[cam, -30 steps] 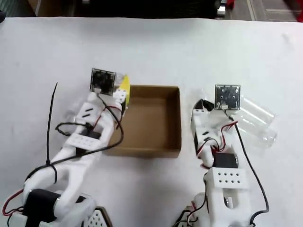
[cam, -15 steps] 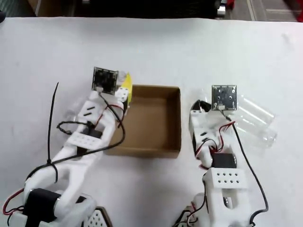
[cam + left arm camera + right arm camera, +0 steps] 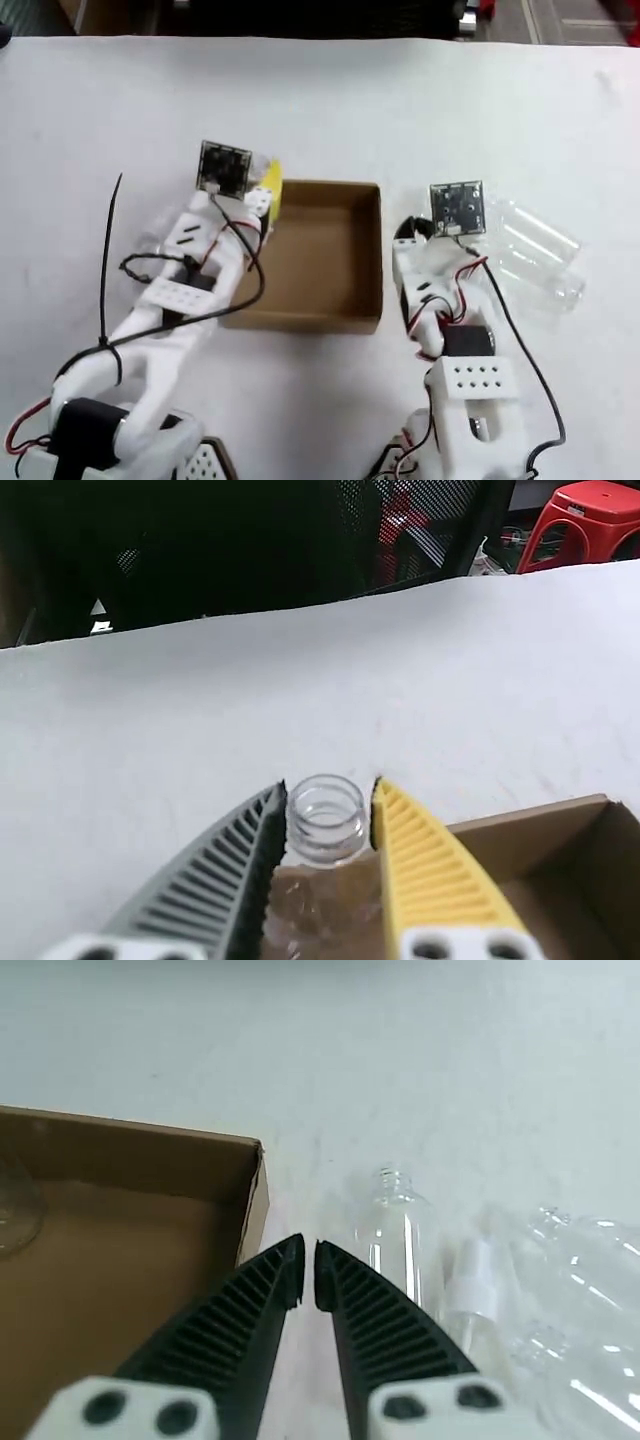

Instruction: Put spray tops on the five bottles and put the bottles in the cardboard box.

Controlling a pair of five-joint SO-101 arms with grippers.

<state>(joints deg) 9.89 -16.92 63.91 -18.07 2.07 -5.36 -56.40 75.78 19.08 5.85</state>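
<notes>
At the cardboard box's (image 3: 322,262) sides, left gripper (image 3: 329,792) tight around a bottle (image 3: 324,825), right gripper (image 3: 308,1252) together.

- A white table (image 3: 400,100) filled the foreground under even light.
- Behind its far edge stood a red stool (image 3: 590,515) and a black mesh panel (image 3: 420,520).

A white table (image 3: 400,110) carries an open cardboard box (image 3: 322,255) and, near it, clear bottles (image 3: 538,252) lying on their sides.
</notes>
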